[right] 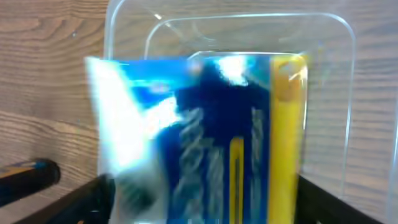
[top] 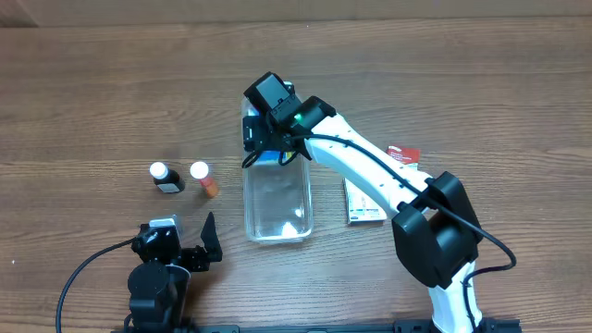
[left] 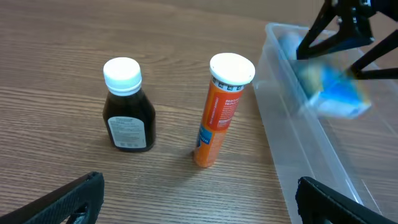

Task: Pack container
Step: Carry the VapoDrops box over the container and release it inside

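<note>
Blue, white and yellow, the packet (right: 205, 137) was dropping from my opened right claw (top: 266, 141) above the far end of the container (top: 277, 211). I judged that end the sensible first spot, since it left the near end free for the rest. The packet was blurred, so I could not tell whether its lower edge was below the rim. The container lay lengthwise on the surface, its clear floor bare. My right arm stretched across from the container's right side, with the wrist bent so the claw pointed down over the rim. My left claw (top: 202, 246) rested spread wide and held nothing, off the container's near-left corner. It faced a dark bottle (left: 127, 115) and an orange tube (left: 217, 118) standing upright just left of the container. A red packet (top: 403, 154) and a flat box (top: 363, 205) lay to the container's right, beside my arm.
</note>
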